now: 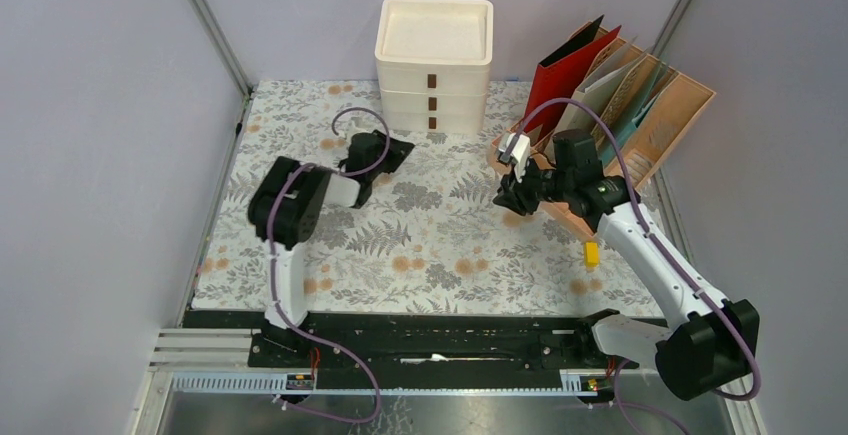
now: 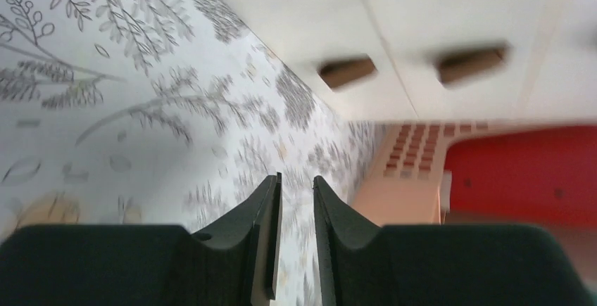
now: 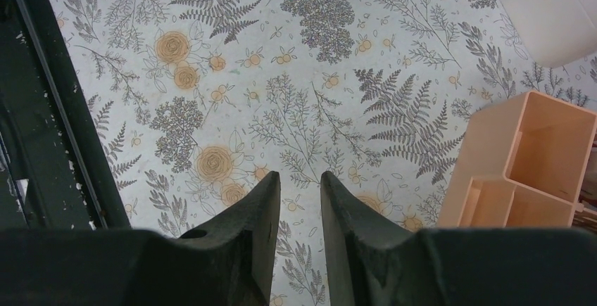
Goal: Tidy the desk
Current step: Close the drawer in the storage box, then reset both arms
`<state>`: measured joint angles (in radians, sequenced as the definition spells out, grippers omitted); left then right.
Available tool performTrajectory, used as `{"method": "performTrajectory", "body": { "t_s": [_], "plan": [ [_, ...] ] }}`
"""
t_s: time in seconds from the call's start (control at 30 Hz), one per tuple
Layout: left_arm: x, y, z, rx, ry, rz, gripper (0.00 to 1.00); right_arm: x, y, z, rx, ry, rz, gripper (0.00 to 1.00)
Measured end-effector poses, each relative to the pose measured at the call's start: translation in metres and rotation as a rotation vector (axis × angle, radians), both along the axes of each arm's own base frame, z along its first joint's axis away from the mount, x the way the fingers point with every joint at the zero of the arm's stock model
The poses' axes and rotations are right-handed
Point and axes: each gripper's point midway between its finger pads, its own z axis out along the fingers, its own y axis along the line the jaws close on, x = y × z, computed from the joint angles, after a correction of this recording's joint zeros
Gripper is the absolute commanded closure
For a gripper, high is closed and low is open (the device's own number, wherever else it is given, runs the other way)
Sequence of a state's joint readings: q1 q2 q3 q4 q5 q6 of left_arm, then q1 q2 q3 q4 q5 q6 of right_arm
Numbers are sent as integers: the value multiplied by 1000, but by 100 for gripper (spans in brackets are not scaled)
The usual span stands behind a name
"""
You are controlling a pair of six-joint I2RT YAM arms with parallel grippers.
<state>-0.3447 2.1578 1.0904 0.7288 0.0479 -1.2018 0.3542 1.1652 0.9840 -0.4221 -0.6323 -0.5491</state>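
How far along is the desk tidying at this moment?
Mostly done, it seems: folders stand in the peach rack, the drawer unit looks shut, and little lies loose on the desk. In hand: nothing; the left pincer and right pincer are both slightly open and empty. Left: one small yellow item lying beside the rack.

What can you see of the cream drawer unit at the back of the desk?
The cream drawer unit looks like plastic: three stacked drawers, all shut, each with a small brown handle in front. Its top is a shallow recessed tray. It stands upright at the back of the desk, left of the peach file rack.
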Motion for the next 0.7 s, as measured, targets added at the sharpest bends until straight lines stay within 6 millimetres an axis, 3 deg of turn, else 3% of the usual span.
{"method": "performTrajectory", "body": {
  "t_s": [0.13,0.27,0.33,0.43,0.57,0.63,0.7],
  "plan": [
    [-47,13,46,96,-94,-94,55,-2,-4,2,10,5,1,65],
    [-88,31,126,231,-268,-139,29,-3,-7,14,6,-1,-3,64],
    [-105,41,166,296,-348,-144,18,-2,-8,31,5,-23,-2,64],
    [-131,59,211,389,-442,-133,2,5,-7,69,23,-99,-1,50],
    [-163,83,247,510,-501,-118,1,8,-5,125,75,-177,4,34],
    [-175,91,260,558,-521,-123,1,7,-2,139,102,-182,17,3],
    [-188,97,273,597,-546,-126,1,6,3,147,130,-163,35,0]
  ]
}}
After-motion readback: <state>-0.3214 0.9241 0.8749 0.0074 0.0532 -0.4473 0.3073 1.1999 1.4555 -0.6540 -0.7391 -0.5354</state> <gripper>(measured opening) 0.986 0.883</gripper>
